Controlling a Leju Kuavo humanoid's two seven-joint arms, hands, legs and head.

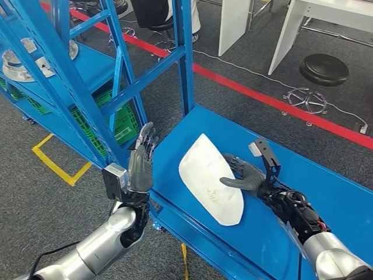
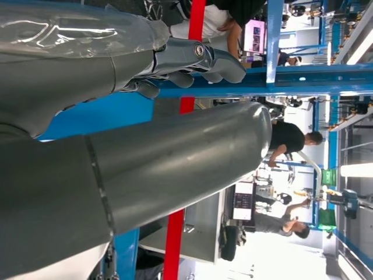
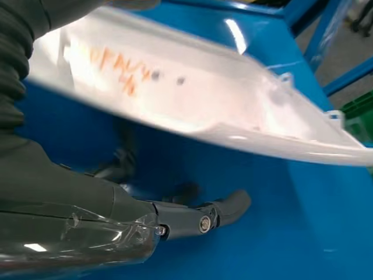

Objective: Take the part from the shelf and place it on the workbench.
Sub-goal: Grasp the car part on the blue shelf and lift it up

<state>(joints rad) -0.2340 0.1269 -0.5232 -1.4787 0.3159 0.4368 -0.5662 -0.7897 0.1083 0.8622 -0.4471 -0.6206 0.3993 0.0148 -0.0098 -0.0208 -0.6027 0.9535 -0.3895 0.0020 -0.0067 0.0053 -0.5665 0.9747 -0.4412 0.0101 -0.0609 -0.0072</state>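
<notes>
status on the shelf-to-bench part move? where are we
Done: the white curved plastic shell part is off the blue metal shelf and over the blue workbench top. In hand: the right robot hand holds its edge, thumb on top; the right wrist view shows that edge lifted off the surface. Left: set it flat, let go. The left robot hand is raised, holding nothing.
</notes>
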